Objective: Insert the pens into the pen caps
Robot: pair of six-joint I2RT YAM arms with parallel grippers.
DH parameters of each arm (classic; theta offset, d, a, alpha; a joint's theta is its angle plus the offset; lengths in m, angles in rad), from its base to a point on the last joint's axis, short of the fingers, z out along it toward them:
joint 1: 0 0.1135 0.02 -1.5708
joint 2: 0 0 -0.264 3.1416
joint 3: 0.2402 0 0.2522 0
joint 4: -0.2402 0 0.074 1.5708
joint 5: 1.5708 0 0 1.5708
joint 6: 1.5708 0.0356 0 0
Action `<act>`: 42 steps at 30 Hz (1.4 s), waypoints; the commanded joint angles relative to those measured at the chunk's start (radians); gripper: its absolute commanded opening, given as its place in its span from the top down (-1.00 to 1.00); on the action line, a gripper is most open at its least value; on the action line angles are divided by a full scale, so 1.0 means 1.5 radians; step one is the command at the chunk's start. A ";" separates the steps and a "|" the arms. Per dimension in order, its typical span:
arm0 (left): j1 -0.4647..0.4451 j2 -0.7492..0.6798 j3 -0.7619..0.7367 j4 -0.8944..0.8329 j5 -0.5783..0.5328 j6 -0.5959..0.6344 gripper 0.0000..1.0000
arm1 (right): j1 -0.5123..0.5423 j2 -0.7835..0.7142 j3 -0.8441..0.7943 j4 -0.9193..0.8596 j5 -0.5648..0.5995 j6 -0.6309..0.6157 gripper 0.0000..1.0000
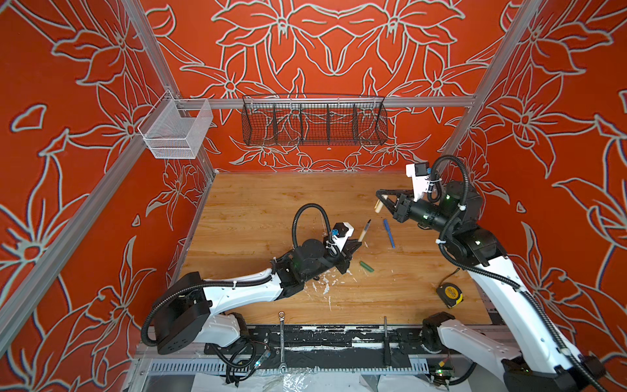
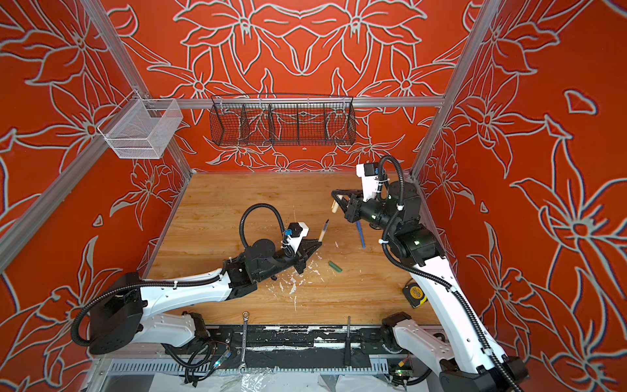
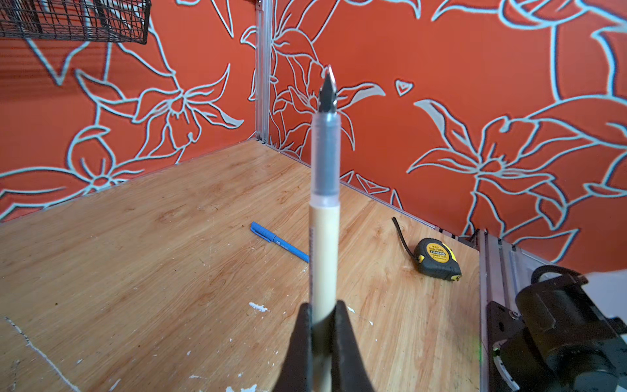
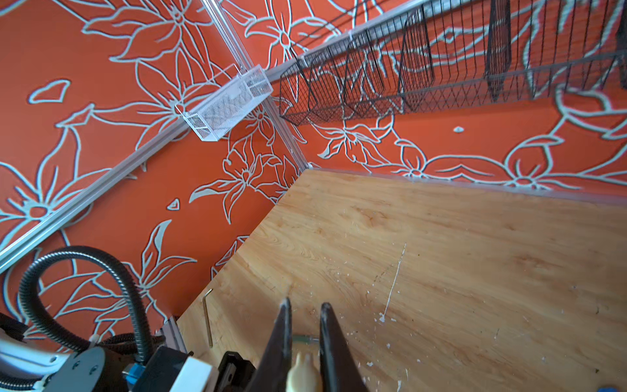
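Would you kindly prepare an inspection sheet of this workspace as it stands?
Surface: wooden tabletop, white paint flecks toward the front.
Job's things: tan pen and tan stubby cap held; blue pen and short green tube lying loose.
Clutter: yellow-black tape measure, silver wrench, dark metal rod, bent hex key.
Tools: left tool shut on the tan pen; right tool shut on the tan stubby cap.
Cables: black ribbed conduits looped over both arms.
Surroundings: orange floral walls, black wire basket, white mesh basket.

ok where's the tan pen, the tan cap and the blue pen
tan pen [image 3: 324, 254]: left wrist view, on the tan barrel
tan cap [image 1: 378, 206]: in a top view, on its exposed tan end
blue pen [image 1: 389, 233]: in a top view, mid barrel
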 commanded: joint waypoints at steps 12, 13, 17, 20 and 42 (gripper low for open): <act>-0.002 0.002 0.015 0.009 -0.005 0.012 1.00 | 0.025 0.021 -0.025 0.049 -0.017 0.021 1.00; -0.002 0.001 0.015 0.007 -0.006 0.012 1.00 | 0.026 0.022 -0.026 0.045 -0.015 0.019 1.00; -0.002 -0.006 0.014 0.004 -0.009 0.014 1.00 | 0.029 0.021 -0.028 0.028 -0.004 0.007 1.00; -0.001 -0.008 0.014 0.002 -0.010 0.014 1.00 | 0.031 0.022 -0.033 0.031 -0.007 0.008 1.00; 0.000 -0.029 0.015 -0.017 -0.016 0.025 1.00 | 0.034 0.021 -0.044 0.019 0.016 0.011 1.00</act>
